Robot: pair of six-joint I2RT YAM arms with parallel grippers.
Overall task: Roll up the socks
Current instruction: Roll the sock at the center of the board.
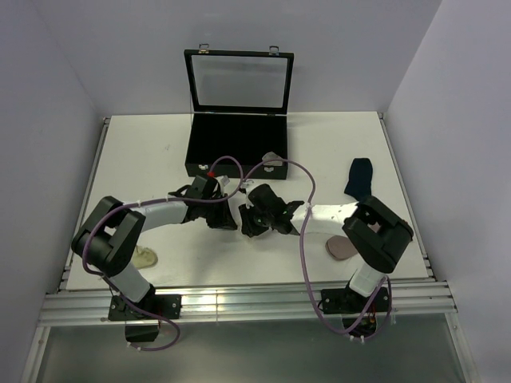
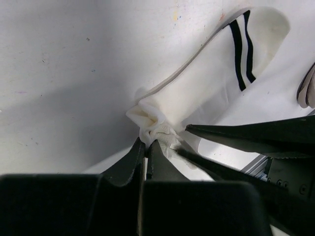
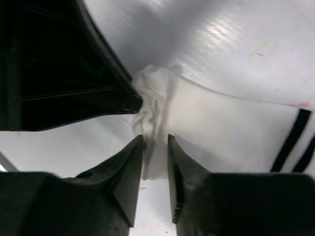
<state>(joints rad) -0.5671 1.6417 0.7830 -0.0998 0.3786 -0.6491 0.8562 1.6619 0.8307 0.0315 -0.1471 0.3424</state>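
Evidently the roll is only being started: the sock (image 2: 211,83) is laid flat on the table (image 2: 74,73), its cuff end bunched and pinched in the narrow left gripper (image 2: 146,146), the right gripper (image 3: 155,147) closing on it. Next, the bunch must be turned toward the toe (image 2: 246,49) evenly.

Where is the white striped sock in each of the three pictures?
Top external: not discernible, covered where the left gripper and right gripper meet.
Left wrist: white sock, centre to upper right.
Right wrist: centre to right edge.
Shared landmark, wrist views: black stripes.
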